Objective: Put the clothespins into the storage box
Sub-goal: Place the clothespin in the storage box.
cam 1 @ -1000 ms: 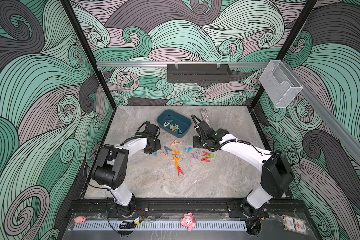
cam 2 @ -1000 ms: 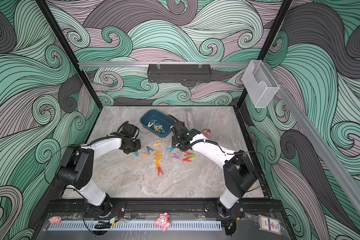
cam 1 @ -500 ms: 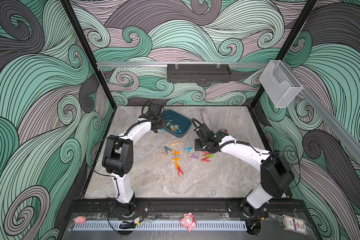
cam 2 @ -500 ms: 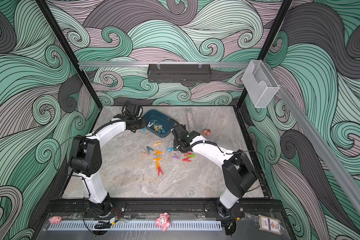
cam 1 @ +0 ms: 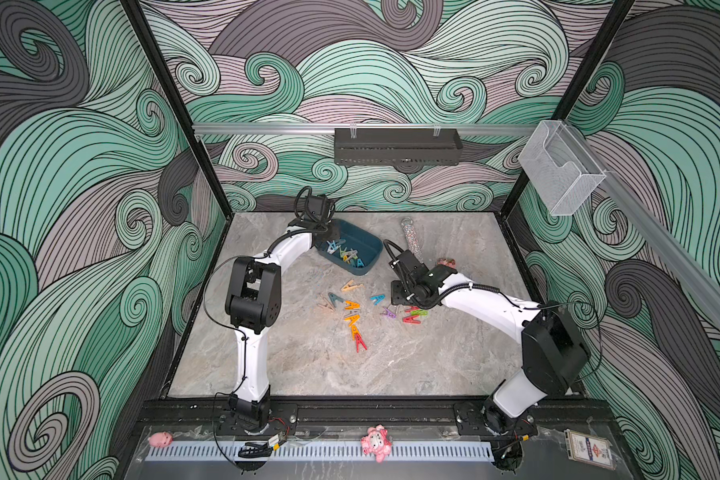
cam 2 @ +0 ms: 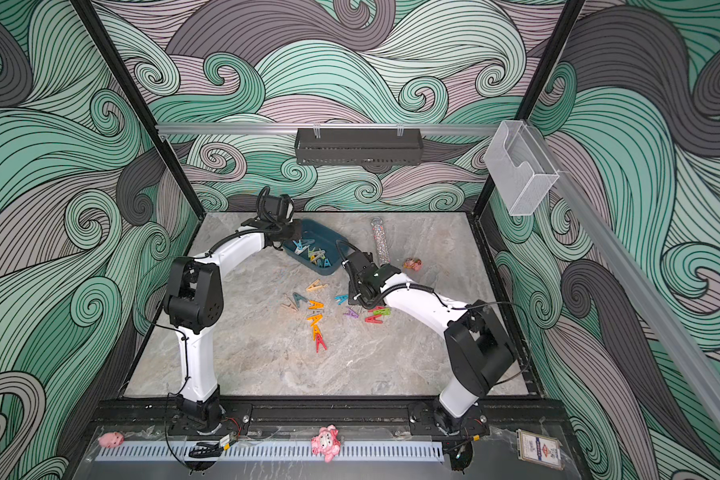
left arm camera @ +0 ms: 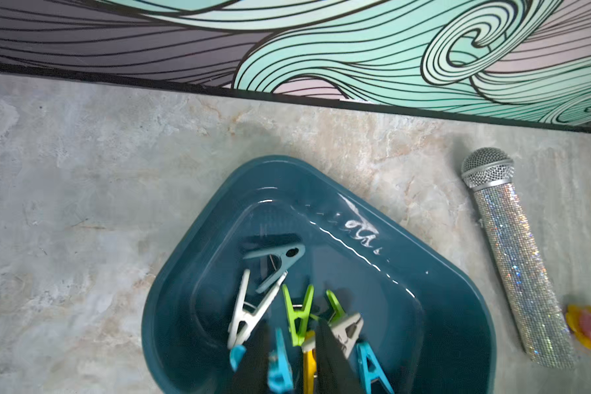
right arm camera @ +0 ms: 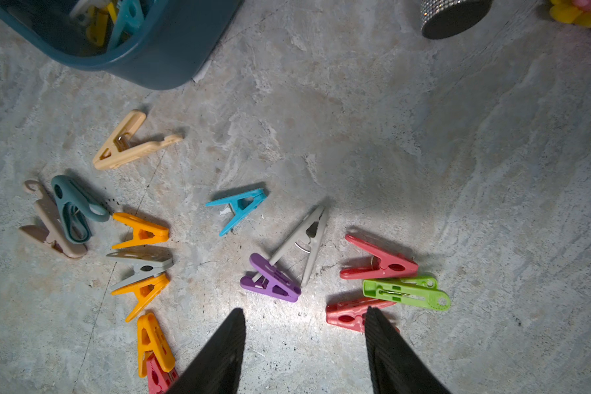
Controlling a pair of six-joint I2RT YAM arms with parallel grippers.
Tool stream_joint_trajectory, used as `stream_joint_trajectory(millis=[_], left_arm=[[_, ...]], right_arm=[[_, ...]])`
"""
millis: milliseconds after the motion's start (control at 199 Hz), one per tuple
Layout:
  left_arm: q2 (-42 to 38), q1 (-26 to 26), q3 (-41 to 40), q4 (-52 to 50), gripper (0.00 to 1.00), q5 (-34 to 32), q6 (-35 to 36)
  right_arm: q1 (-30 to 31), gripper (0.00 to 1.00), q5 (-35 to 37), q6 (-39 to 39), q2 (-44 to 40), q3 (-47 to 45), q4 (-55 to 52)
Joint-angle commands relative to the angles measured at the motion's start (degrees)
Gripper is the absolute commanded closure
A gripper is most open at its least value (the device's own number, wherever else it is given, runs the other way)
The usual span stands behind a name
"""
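Presently the storage box point(cam 1: 360, 237) is seen in both top views near the back of the table point(cam 1: 454, 353), turned at an angle. Several clothespins point(left arm camera: 299, 314) are already lying inside it: a white one point(left arm camera: 249, 314), a teal one point(left arm camera: 273, 259), a grey one point(left arm camera: 347, 332) and a blue one point(left arm camera: 372, 368) can be told.

The left gripper point(left arm camera: 292, 341) is held over the inside of the box, with its fingers set a little apart, so that a narrow gap is kept. A blurred blue peg point(left arm camera: 280, 368) and a yellow peg point(left arm camera: 309, 365) are seen in this gap; whether either is touched cannot be told.

The right gripper point(right arm camera: 304, 310) is held above the table with its fingers partly open, and nothing is gripped. One fingertip point(right arm camera: 372, 317) is seen over a red peg point(right arm camera: 348, 312). Just beyond, a green peg point(right arm camera: 406, 291), another red peg point(right arm camera: 377, 262), a purple peg point(right arm camera: 272, 281) and a grey peg point(right arm camera: 304, 238) are scattered. Further off, a light blue peg point(right arm camera: 239, 208), a beige peg point(right arm camera: 130, 143) and some orange pegs point(right arm camera: 142, 230) are lying.

A glitter microphone point(left arm camera: 516, 266) is laid beside the box, apart from it.
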Motion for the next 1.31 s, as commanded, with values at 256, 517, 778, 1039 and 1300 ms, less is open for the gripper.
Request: stream_joint_trajectory(millis=[256, 517, 778, 1039, 1300], left_arm=[[-12.5, 0.2, -6.6, -4.8, 0.53, -5.2, -0.5], [-32.8, 0.2, -30.4, -2.7, 0.48, -10.7, -2.1], [-49.2, 0.3, -48.9, -6.8, 0.41, -14.9, -6.5], [-56.4, 0.0, -64.1, -4.0, 0.41, -6.6, -17.8], [-53.4, -0.6, -64.5, -5.8, 0.41, -7.2, -18.4]], right_arm=[[0.3, 0.42, 2.3, 0.5, -0.1, -2.5, -1.0], [0.7, 0.52, 1.4, 1.3, 1.2, -3.1, -1.4], [1.3, 0.57, 4.4, 1.9, 3.2, -2.9, -3.1], [0.3, 0.57, 2.2, -0.6, 2.0, -3.9, -3.4], [4.6, 0.55, -3.1, -6.4, 8.1, 1.9, -0.1]])
